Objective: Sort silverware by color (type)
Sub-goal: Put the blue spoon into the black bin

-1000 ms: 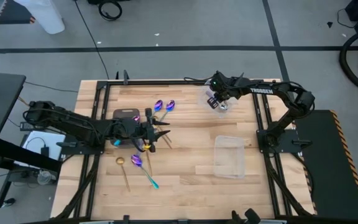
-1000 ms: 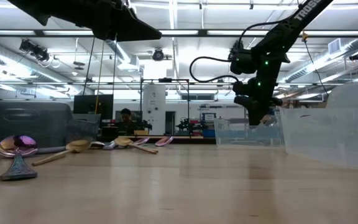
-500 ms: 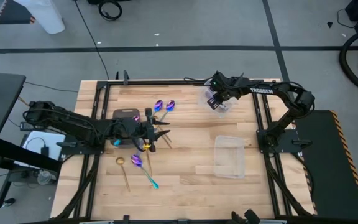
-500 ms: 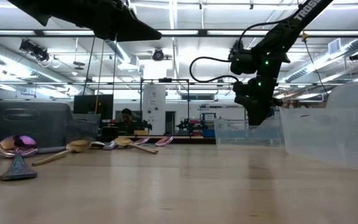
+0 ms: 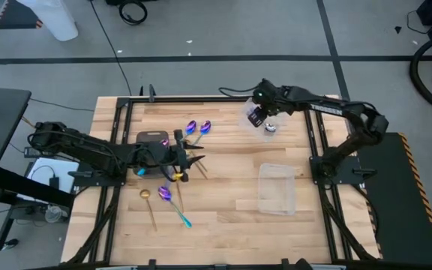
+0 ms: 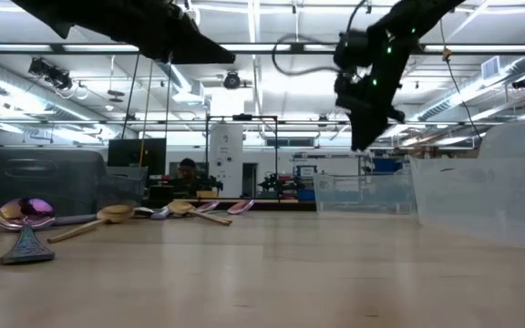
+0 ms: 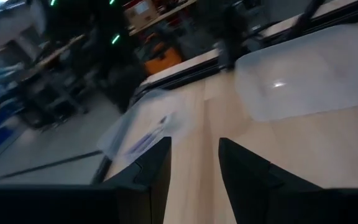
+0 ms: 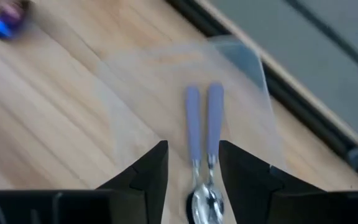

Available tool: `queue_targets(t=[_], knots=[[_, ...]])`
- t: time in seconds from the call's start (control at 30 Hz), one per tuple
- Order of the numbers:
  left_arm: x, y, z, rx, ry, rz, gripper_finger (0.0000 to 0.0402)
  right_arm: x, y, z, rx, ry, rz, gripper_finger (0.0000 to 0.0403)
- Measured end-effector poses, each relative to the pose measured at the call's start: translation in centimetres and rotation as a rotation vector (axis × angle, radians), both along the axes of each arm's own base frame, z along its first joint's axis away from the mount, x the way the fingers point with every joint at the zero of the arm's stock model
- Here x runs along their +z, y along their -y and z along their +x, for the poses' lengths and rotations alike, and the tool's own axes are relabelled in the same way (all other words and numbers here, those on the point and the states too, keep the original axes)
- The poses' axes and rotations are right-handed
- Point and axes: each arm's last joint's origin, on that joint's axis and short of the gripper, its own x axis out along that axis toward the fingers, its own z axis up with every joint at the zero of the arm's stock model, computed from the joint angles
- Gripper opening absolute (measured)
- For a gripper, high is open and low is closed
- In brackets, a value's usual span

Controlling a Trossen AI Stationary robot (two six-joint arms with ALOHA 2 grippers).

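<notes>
Reading "TROSSEN" on right arm (image 5: 327, 109)

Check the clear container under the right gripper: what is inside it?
Two lilac-handled spoons lie side by side in the clear container; their bowls are partly hidden between the open right gripper fingers.

A clear container (image 5: 277, 189) sits near a possibly grey tray (image 5: 151, 139).

Two lilac-handled silver spoons (image 8: 202, 155) lie side by side; others (image 5: 172, 176) lie scattered apart.
</notes>
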Motion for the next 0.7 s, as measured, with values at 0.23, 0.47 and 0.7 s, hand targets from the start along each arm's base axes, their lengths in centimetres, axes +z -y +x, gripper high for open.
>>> queue_targets(t=[0.23,0.47,0.7], knots=[[-1.0,-1.6,-0.6,0.333,-0.067,-0.005,0.0141,3.5,-4.2,0.5,0.098,0.179,-0.063,0.0150],[-3.7,-4.8,-1.5,0.422,-0.204,-0.363,0.0141,5.0,-10.3,2.6,0.265,0.345,-0.193,0.0150],[-4.5,-7.0,-1.8,0.470,-0.217,-0.556,0.0141,5.8,-13.8,3.5,0.364,0.351,-0.375,0.0150]])
